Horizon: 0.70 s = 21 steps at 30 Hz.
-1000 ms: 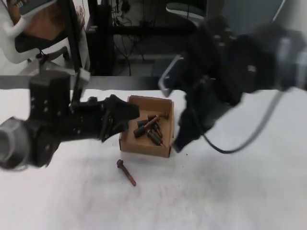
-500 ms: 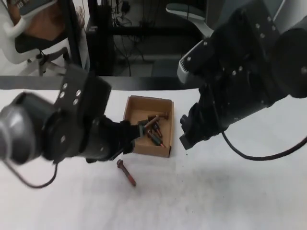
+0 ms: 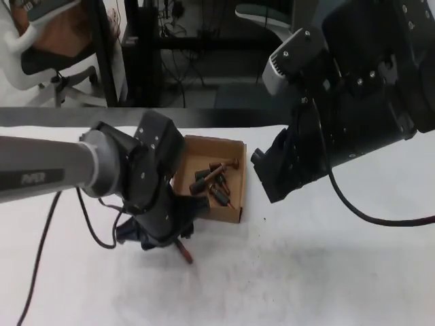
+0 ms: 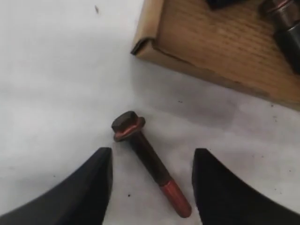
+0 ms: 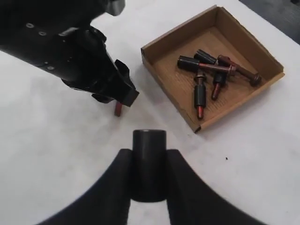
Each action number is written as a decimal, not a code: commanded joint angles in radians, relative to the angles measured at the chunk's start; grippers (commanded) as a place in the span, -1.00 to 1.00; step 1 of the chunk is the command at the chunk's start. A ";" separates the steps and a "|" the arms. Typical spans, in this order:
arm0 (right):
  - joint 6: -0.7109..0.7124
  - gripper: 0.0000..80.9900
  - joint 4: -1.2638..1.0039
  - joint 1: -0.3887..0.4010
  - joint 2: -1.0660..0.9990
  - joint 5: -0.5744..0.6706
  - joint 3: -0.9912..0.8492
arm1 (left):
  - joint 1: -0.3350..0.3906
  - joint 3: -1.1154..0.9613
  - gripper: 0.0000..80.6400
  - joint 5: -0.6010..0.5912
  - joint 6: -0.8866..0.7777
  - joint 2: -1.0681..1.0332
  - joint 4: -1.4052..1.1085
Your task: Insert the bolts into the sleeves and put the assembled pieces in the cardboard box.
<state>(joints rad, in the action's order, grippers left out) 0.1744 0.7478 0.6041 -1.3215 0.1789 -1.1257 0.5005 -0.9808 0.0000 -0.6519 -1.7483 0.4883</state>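
Left gripper (image 4: 152, 158): since a second ago, lowered onto loose bolt (image 4: 151, 169) mid-worktop, jaws open astride it. Right gripper (image 5: 149, 154): clamping sleeve (image 5: 149, 165). We judge the pickup imminent.

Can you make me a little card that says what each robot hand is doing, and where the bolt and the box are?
Left gripper: jaws open, one on each side of the loose bolt
Loose bolt: lying flat on the white bench, just outside the cardboard box
Right gripper: jaws shut on a black sleeve, held above the bench
Cardboard box: open on top, with several assembled pieces inside
Not yet done: the loose bolt is not in the sleeve
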 commanded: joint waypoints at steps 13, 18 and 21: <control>-0.041 -0.99 -0.076 -0.003 0.014 0.108 -0.003 | -0.027 -0.013 -0.27 -0.108 0.007 -0.124 -0.071; -0.039 -0.99 -0.063 -0.003 0.014 0.108 -0.003 | -0.010 -0.015 -0.95 -0.138 0.048 -0.158 -0.059; -0.007 -0.99 -0.028 -0.006 0.014 0.096 -0.003 | 0.019 -0.015 -0.95 -0.059 0.135 -0.102 -0.088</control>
<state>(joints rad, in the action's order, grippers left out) 0.1445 0.6993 0.6041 -1.3215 0.2719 -1.1257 0.4895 -1.0146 -0.0664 -0.5738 -1.8363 0.4063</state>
